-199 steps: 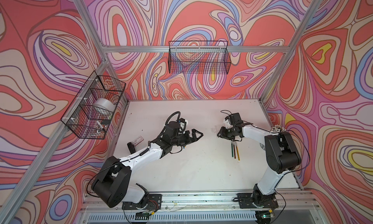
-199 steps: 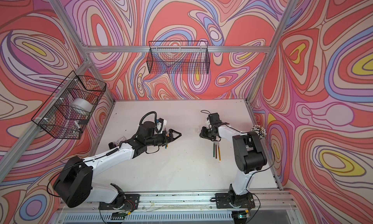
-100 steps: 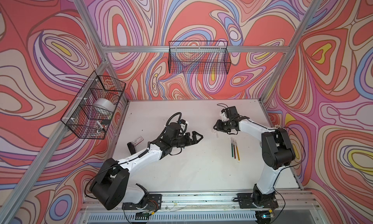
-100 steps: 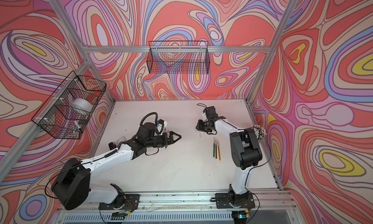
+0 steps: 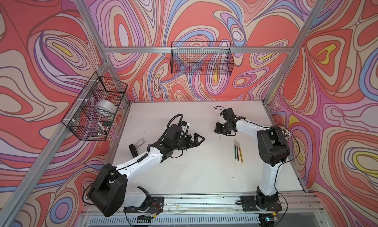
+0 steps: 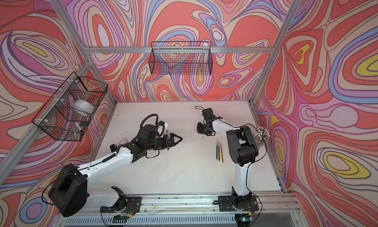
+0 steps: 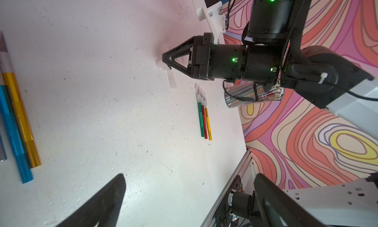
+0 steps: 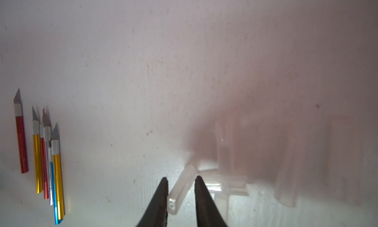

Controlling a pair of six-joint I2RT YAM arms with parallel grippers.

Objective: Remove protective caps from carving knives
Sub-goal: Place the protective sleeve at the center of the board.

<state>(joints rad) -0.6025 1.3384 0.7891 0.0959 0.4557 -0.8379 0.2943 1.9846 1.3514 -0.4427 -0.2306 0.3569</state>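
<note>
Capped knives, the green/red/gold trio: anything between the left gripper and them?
Nothing visible. In the left wrist view only bare table lies between the open left gripper and the three capped carving knives. The right gripper, a protective cap at its tips, sits beyond their capped ends, off that line.

You're working in a robotics lab test cell. A white worktop [image 5: 194, 174] is boxed in by aluminium framing [image 5: 143, 50] and swirl-printed walls [image 5: 204, 17]. Wire baskets [image 5: 201, 60] hang from the frame. The left arm [image 5: 139, 163] and right arm [image 5: 269, 179] are bolted to a front rail [image 5: 204, 201].
</note>
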